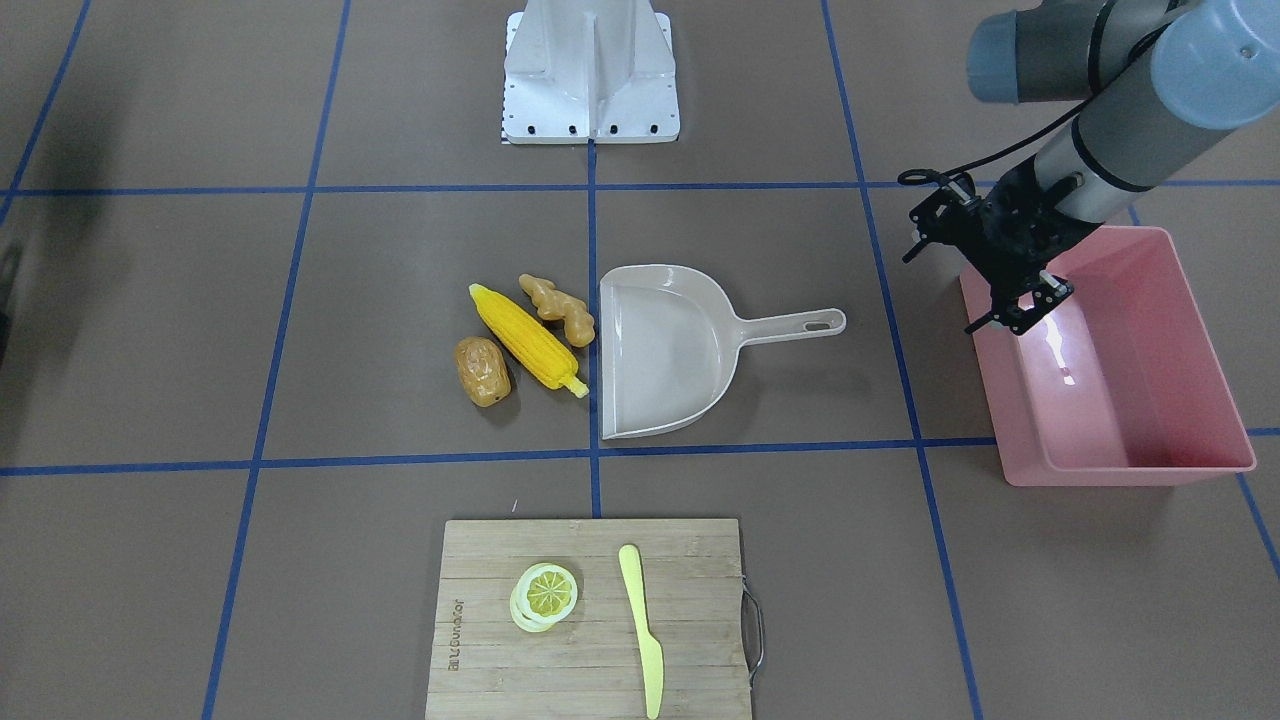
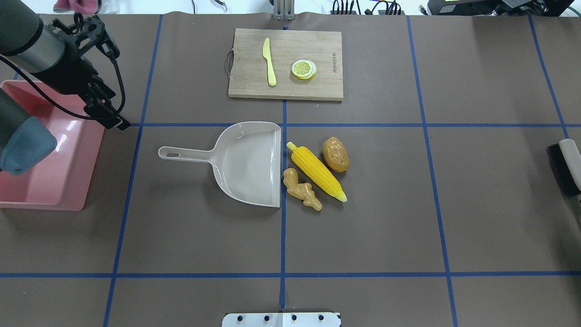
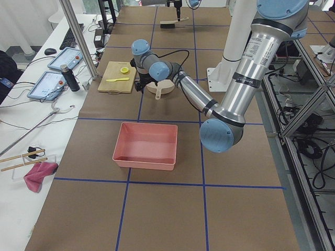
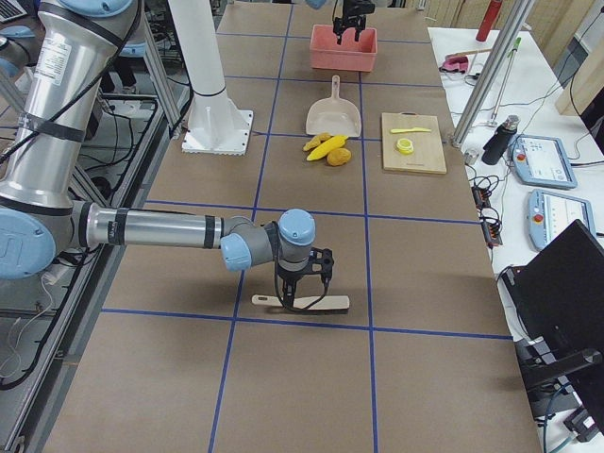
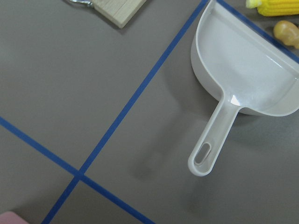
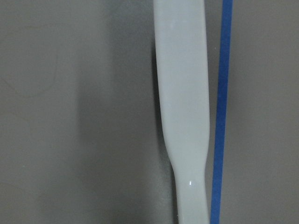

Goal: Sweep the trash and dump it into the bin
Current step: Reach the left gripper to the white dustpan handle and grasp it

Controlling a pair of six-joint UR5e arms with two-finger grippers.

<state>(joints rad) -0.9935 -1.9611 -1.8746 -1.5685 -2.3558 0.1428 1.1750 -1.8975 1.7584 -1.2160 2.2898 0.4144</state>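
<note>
The corn cob, potato and ginger root lie together on the table beside the open mouth of a beige dustpan. The pink bin stands at the robot's far left. My left gripper hangs open and empty above the bin's inner edge, well away from the trash. The left wrist view shows the dustpan, the corn tip and the ginger. My right gripper sits over a brush lying on the table; it is open.
A wooden cutting board holds a lemon slice and a pale yellow knife at the far side from the robot. The brush handle fills the right wrist view. The robot base plate stands at the near middle.
</note>
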